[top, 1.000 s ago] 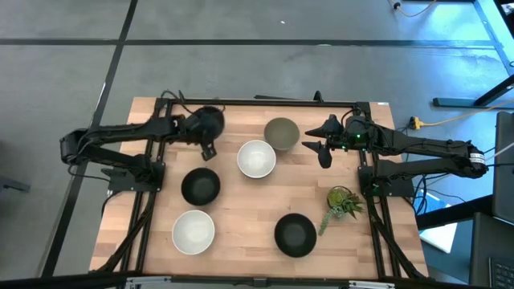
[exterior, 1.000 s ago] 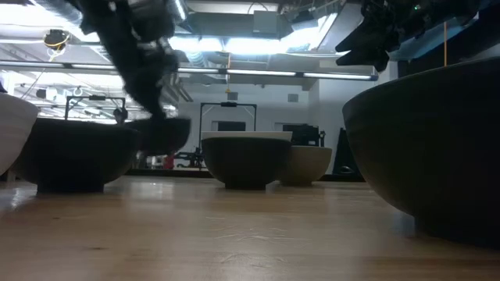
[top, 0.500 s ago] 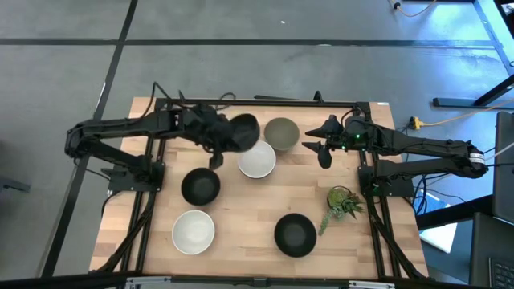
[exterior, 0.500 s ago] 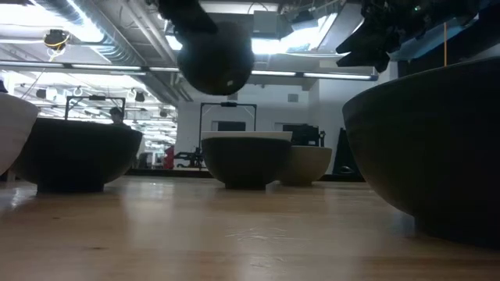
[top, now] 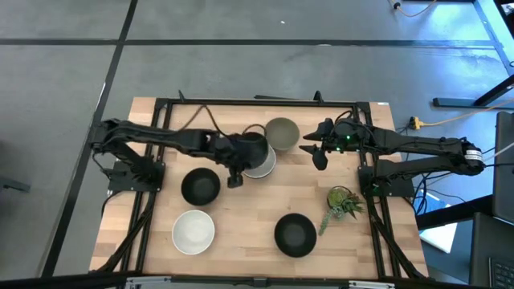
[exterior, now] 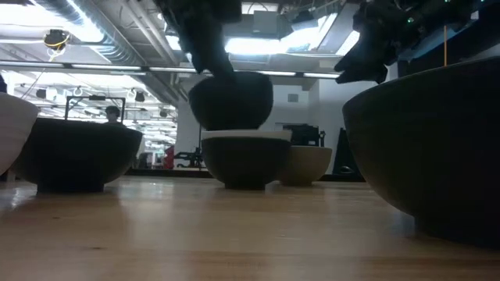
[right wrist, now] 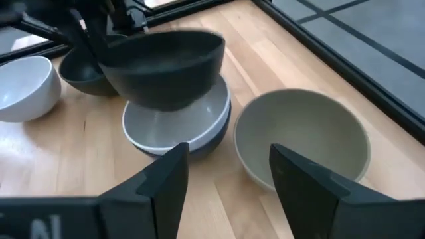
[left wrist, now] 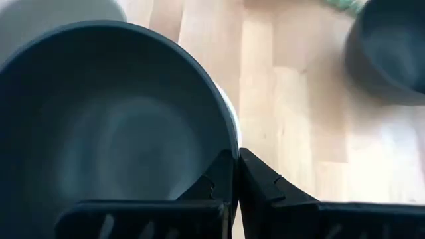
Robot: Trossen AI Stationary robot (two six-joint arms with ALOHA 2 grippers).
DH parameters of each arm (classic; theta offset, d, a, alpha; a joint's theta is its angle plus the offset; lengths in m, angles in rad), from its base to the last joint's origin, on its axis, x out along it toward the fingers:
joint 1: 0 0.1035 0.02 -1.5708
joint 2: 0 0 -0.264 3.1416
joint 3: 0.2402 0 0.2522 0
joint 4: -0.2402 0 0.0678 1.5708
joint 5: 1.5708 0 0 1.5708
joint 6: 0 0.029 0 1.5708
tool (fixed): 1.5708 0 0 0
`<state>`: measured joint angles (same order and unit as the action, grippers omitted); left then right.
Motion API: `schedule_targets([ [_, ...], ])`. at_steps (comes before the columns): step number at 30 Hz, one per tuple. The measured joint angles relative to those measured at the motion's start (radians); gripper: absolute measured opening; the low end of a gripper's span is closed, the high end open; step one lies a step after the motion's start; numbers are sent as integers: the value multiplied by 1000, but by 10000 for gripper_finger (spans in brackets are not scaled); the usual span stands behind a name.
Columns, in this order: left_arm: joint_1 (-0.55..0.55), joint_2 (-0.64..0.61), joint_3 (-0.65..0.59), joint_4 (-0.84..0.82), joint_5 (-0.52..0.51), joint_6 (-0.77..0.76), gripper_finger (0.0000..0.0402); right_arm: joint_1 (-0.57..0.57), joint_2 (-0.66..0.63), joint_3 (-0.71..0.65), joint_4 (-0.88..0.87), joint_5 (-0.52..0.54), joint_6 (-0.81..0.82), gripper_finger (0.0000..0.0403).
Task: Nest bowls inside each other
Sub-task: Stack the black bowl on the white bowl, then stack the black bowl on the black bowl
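Starting at my left, the two bowls I am not working, a glossy black round bowl (top: 200,185) and a plain white round bowl (top: 193,230), sit untouched on the light wooden table (top: 249,209), exactly where they were a second ago.

Next along, my left gripper (top: 238,164) has swung in from the table's left rear towards the middle, carrying a glossy black bowl (top: 248,147) with it. The fingers (left wrist: 222,174) are pinched together on that bowl's rim, one inside the wall and one outside. Half a second ago the bowl hung high and off to the left; now it is directly over the white bowl nested in a black one, and the low view shows its base just above that bowl's rim, apart or barely touching, I cannot tell which. It sits slightly tilted in the right wrist view. I judge this bowl is nearly added to the nest: a short drop, then release.

Just beside that pair stands the dull grey-green bowl (top: 282,132), empty. Towards the near edge another glossy black bowl (top: 295,234) rests beside the small green plant sprig (top: 344,201).

On my right, the right gripper (top: 315,150) hovers near the grey-green bowl, fingers apart, holding nothing, barely shifted
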<state>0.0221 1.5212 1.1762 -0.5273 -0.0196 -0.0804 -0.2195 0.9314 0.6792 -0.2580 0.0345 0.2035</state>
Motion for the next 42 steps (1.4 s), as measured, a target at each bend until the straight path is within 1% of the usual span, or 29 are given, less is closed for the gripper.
schedule_targets([
  [3, -6, 46, 0, 22, -24, -36, 2, 0, -3, 0, 0, 0, -1, 211],
  [7, -8, 93, 0, 79, -24, -70, 2, 0, -4, 0, -2, -14, -4, 211],
  [11, -8, 124, 0, 115, -17, -114, 4, 0, -4, 0, -1, -65, -6, 211],
  [16, -7, 122, 0, 130, -15, -211, 34, 1, -4, 0, -1, -90, -28, 211],
  [21, -12, 121, 0, 140, -15, -213, 59, 1, -4, 0, -2, -92, -45, 211],
  [24, -19, 121, 0, 142, -16, -201, 72, 0, -4, 0, -1, -115, -55, 211],
  [27, -20, 120, 0, 166, -17, -196, 96, 0, -4, 0, -2, -118, -55, 211],
  [31, -19, 112, 1, 226, -24, -124, 135, 0, -4, 0, -2, -118, -58, 211],
  [34, -19, 87, 1, 235, -46, -104, 156, 0, -4, 0, -4, -118, -58, 211],
  [38, -19, 26, 1, 221, -53, -93, 161, 0, -4, -1, -13, -118, -59, 211],
  [42, -19, -75, 1, 193, -45, -93, 161, 0, -4, -1, -22, -118, -57, 211],
])
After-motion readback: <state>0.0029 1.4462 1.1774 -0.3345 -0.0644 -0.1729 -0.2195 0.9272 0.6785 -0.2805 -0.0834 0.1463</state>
